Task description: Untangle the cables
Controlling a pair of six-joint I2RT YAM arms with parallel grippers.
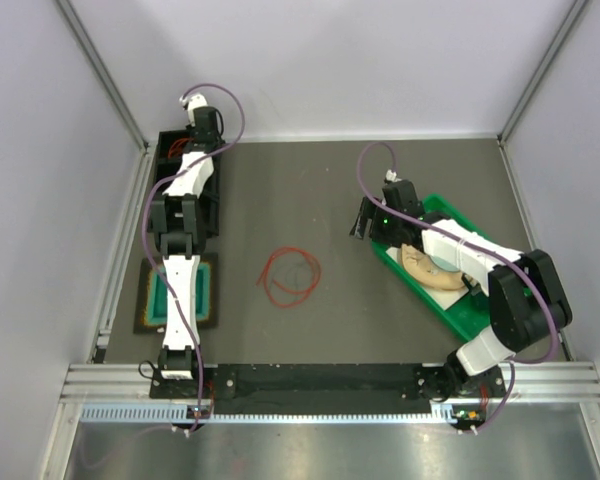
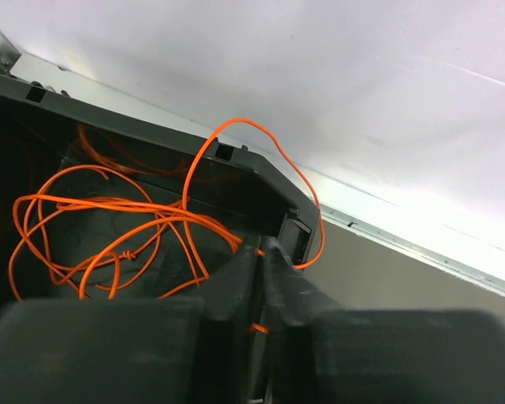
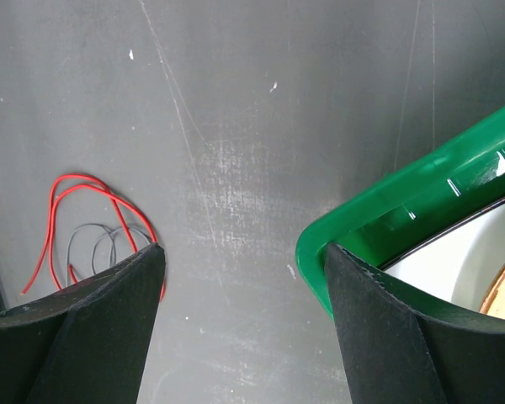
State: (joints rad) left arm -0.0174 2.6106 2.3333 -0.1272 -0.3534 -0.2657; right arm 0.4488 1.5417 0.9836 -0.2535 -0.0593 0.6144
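Note:
A tangle of orange cables (image 2: 109,223) lies in a black bin (image 2: 236,181) at the table's back left, one loop hanging over the rim. My left gripper (image 2: 262,247) is shut on one orange strand, which shows between the fingers. On the middle of the table lie a red cable (image 1: 280,272) and a thin dark cable (image 1: 302,270) in loose overlapping loops. Both show in the right wrist view too, the red cable (image 3: 67,192) and the dark cable (image 3: 101,240). My right gripper (image 3: 242,248) hangs open and empty above the table to their right.
A green tray (image 1: 435,305) holding a beige object stands at the right; its corner (image 3: 379,215) sits by my right finger. The black bin (image 1: 164,178) is at the back left. A teal tray (image 1: 212,290) lies under the left arm. Walls enclose the table.

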